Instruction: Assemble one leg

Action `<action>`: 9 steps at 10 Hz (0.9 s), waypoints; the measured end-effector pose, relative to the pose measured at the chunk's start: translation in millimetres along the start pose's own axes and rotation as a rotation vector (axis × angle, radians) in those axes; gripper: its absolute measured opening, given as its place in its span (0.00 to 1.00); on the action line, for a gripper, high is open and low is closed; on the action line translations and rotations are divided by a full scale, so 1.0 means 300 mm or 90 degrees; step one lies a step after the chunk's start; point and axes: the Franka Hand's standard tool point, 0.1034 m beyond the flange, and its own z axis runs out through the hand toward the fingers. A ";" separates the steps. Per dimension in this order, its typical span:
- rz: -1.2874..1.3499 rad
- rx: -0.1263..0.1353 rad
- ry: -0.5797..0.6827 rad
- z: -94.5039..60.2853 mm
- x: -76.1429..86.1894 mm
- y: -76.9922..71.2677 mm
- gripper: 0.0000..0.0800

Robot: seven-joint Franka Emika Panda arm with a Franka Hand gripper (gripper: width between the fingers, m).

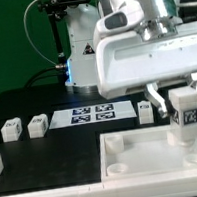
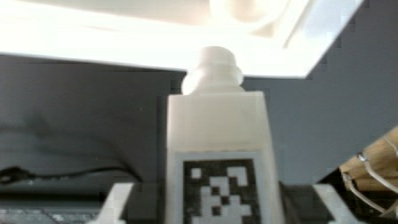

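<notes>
White leg (image 1: 185,115) upright in claw (image 1: 180,100), base indistinct against cropped white tray (image 1: 133,148).

showing plain white on the leg (image 1: 186,118), and wearing a black-and-white blocky square tag (image 2: 221,196) on one face. gleaming white as well across the tray (image 1: 135,160) and the arm's shell (image 1: 139,41). lying flat black all over the table (image 1: 53,153). carrying black-and-white square tags in a two-by-two grid along the white marker board (image 1: 91,113). repeating white with small dark tags on the loose pegs (image 1: 11,128).
</notes>
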 end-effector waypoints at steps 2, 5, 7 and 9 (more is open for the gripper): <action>0.002 0.006 -0.014 0.013 -0.041 -0.036 0.36; -0.002 0.011 -0.019 0.010 -0.059 -0.057 0.36; -0.002 0.011 -0.018 0.015 -0.056 -0.055 0.36; -0.002 0.012 -0.026 0.032 -0.073 -0.059 0.36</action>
